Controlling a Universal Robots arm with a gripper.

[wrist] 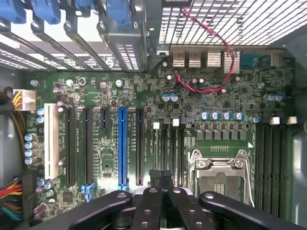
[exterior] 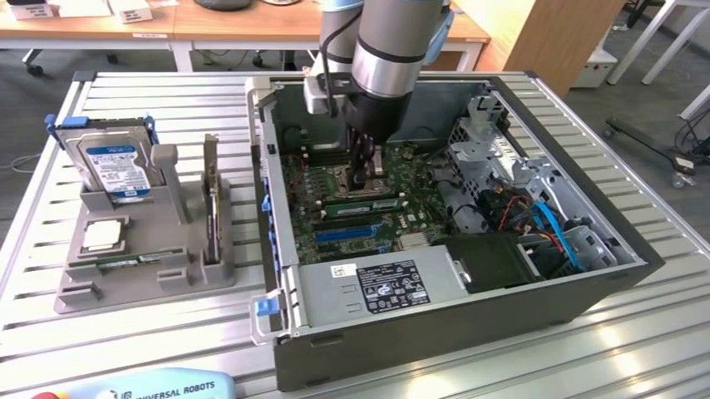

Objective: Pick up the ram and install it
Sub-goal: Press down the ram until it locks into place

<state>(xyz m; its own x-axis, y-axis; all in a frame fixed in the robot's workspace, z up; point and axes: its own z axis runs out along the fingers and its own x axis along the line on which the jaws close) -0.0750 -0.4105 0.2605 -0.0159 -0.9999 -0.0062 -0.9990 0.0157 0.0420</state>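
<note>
Black two-fingered gripper point(wrist: 162, 184) pressed together, low over green motherboard point(exterior: 349, 179) inside open grey computer case point(exterior: 466, 320); thin green ram stick point(exterior: 361, 199) seated beneath.

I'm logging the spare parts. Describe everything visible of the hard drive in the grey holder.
The hard drive is a silver metal box with a blue and white label on the side facing the camera and blue plastic rails at its upper corners. It stands on edge, leaning back slightly, seated in the grey holder on the slatted table, to the exterior view's left of the open computer case. It appears that only the holder touches it.
</note>
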